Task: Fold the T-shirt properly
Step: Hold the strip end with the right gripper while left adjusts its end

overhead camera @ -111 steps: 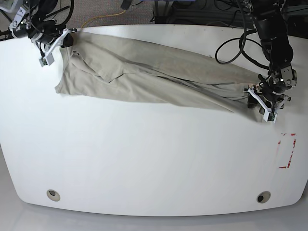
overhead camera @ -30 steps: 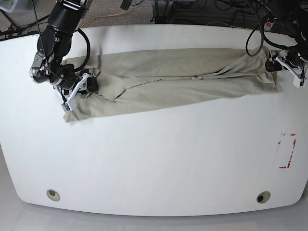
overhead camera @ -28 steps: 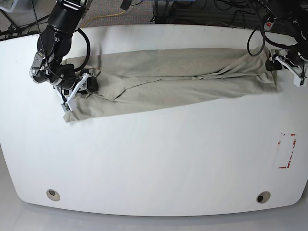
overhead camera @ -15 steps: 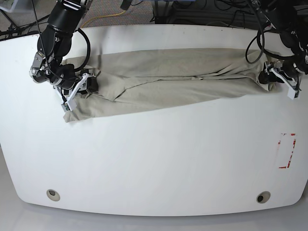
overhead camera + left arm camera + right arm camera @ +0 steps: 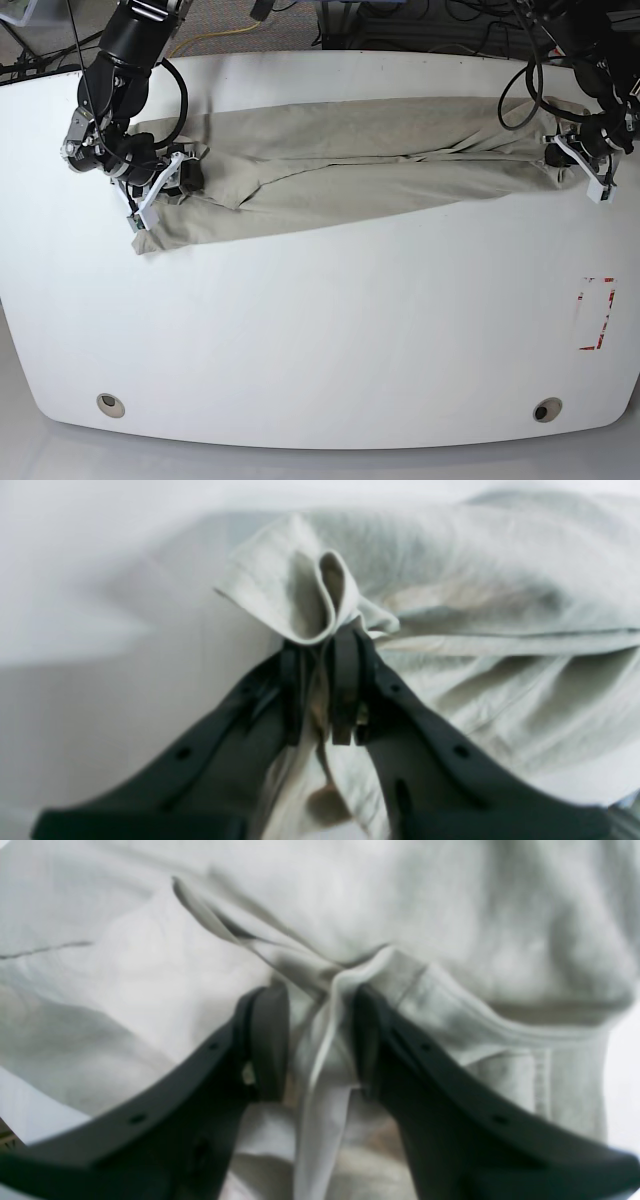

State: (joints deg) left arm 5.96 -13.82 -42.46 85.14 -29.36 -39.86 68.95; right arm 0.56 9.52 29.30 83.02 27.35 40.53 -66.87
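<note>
Across the far half of the white table [image 5: 320, 330] the T-shirt [image 5: 350, 165] lies stretched into a long, narrow, wrinkled band, apparently doubled lengthwise, so a first fold looks done while the crosswise folds remain (judging from its length). The left gripper [image 5: 320, 680] has its jaws pinched nearly together on a bunched edge of the cloth at the band's end on the base view's right. The right gripper [image 5: 312, 1035] clamps a thicker gather of hem at the other end, jaws narrowly parted around it. Both arms reach in from the far corners, wrists low over the tabletop.
</note>
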